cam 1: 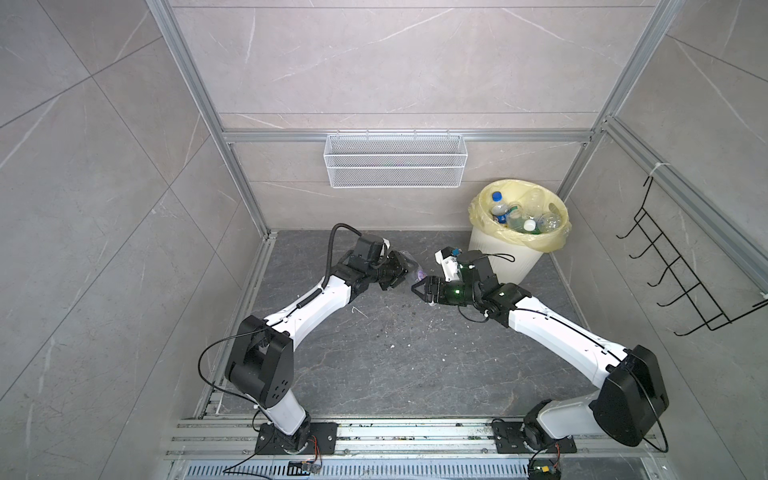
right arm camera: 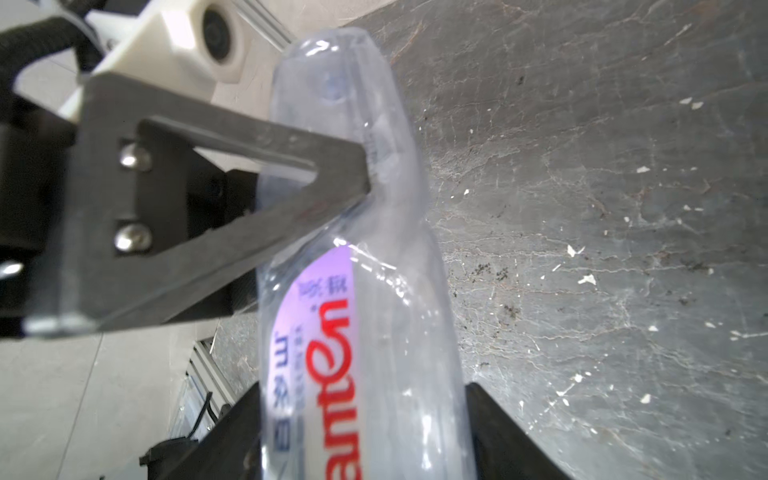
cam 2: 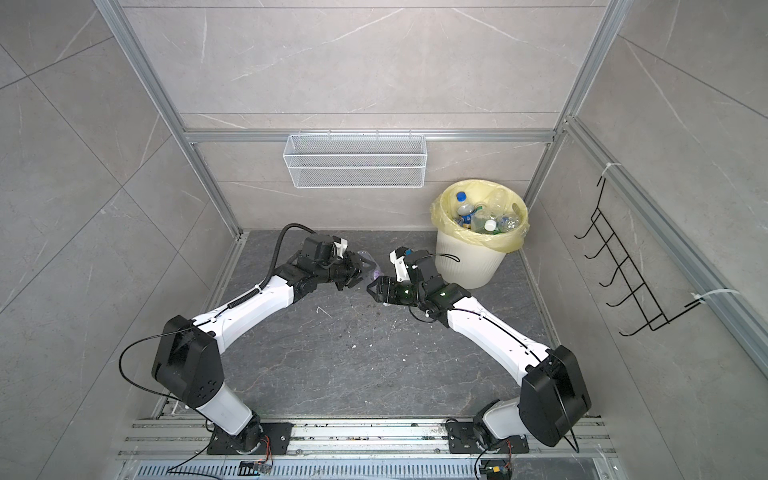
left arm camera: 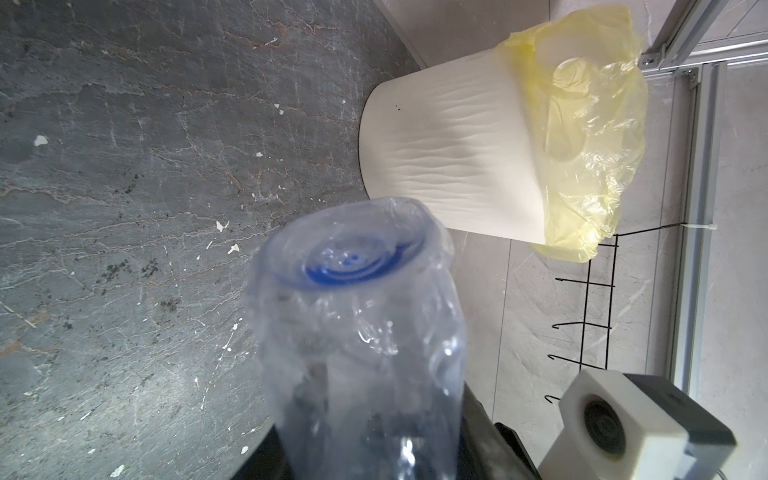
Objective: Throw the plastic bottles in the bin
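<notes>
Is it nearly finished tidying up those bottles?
Nearly. Several bottles sit in the bin. One clear bottle is in hand: the left gripper clamps it while the right gripper straddles it. No other bottle shows on the floor, so only this one looks left to drop in.

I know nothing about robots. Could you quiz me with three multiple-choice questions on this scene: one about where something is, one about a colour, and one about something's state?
1. Where does the bin stand?
A) in the far right corner of the dark floor
B) at the near edge, in the middle
C) hung on the wall

2. What colour is the bag lining it?
A) blue
B) black
C) pale yellow

3. What is the state of the clear bottle at the centre?
A) lying loose on the floor
B) clamped in the left gripper
C) already in the bin

Answers:
1 A: both top views show it in that corner.
2 C: yellow film drapes over its rim.
3 B: the right wrist view shows that gripper pressing into its side.
</notes>
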`<move>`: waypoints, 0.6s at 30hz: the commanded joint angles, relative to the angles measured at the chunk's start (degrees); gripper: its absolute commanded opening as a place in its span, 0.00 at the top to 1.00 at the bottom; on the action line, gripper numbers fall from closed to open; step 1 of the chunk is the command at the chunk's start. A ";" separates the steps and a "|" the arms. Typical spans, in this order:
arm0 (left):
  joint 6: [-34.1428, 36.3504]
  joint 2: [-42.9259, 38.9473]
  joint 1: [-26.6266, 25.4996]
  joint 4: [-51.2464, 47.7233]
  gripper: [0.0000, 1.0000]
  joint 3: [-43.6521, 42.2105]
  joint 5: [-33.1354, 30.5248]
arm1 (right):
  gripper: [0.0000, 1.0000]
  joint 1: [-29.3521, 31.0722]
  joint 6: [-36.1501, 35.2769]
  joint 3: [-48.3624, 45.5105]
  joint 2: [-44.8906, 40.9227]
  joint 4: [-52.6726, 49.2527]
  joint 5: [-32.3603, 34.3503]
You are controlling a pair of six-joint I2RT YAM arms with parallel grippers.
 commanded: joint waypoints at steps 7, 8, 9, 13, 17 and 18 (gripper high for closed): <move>-0.69 -2.72 -0.75 2.16 0.46 -0.47 0.30 | 0.46 0.34 -1.16 1.85 -0.48 -1.29 5.03; -0.50 -2.93 -0.73 1.90 0.41 -0.39 0.18 | 0.47 0.26 -1.67 2.13 -0.66 -1.86 5.27; -0.27 -3.15 -0.77 1.61 0.38 -0.25 -0.04 | 0.49 0.26 -1.94 2.30 -0.87 -2.36 5.53; 2.39 -4.23 -0.43 -1.88 0.22 2.26 -1.24 | 0.52 0.24 -3.61 3.16 -2.18 -4.97 7.17; 7.38 -5.93 -0.07 -8.68 0.08 7.60 -4.31 | 0.52 -0.29 -5.95 5.27 -3.98 -9.14 11.18; 8.19 -6.47 0.02 -9.49 0.05 8.39 -4.91 | 0.52 -0.58 -6.40 5.86 -4.31 -10.02 11.73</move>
